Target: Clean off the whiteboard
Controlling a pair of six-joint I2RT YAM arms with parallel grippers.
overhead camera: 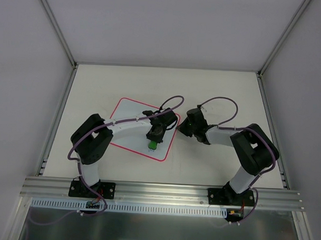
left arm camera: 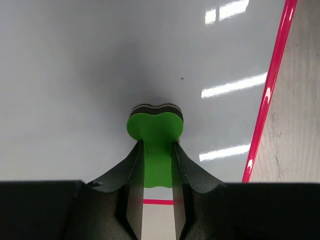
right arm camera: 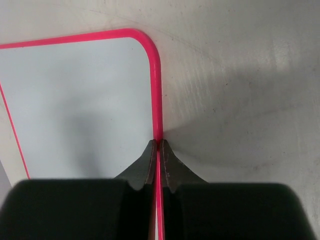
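Observation:
The whiteboard [overhead camera: 133, 141], white with a red-pink border, lies tilted on the table left of centre. My left gripper [overhead camera: 152, 143] is shut on a green eraser [overhead camera: 152, 146] near the board's near-right edge. In the left wrist view the eraser [left arm camera: 155, 129] sits pinched in the gripper [left arm camera: 157, 146], its dark face down on the board [left arm camera: 75, 75]. No scribbles show there, only a tiny speck [left arm camera: 181, 78]. My right gripper [overhead camera: 180, 128] is shut, its tips [right arm camera: 159, 143] on the border along the board's right edge [right arm camera: 85, 100], just below a rounded corner.
The pale table [overhead camera: 219, 95] is fenced by metal rails and white walls at left, right and back. The two wrists stand close together at the board's right side. A metal bar [overhead camera: 163, 189] runs along the near edge by the arm bases.

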